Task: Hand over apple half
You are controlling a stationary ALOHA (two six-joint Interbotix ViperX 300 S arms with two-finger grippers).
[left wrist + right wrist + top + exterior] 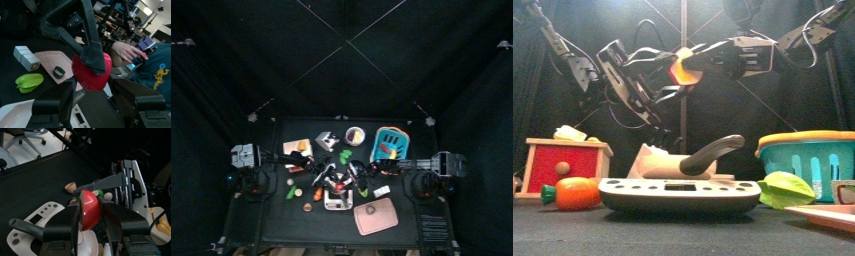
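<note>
The red apple half (684, 68) hangs high above the table's middle. My right gripper (92, 214) comes in from the right and is shut on the apple half (90, 208), one finger on each side. My left gripper (93, 92) reaches in from the left and stands open. Its two jaws are wide apart around the same apple half (91, 70), close to its sides. In the left wrist view, the right arm's thin black fingers (92, 42) clamp the fruit from the far side.
Below the grippers stands a grey kitchen scale (680, 195). An orange fruit (576, 193) and a red wooden box (564, 165) are at the left. A green piece (787, 188) and a teal basket (810, 158) are at the right. Past the curtains sits a person (150, 67).
</note>
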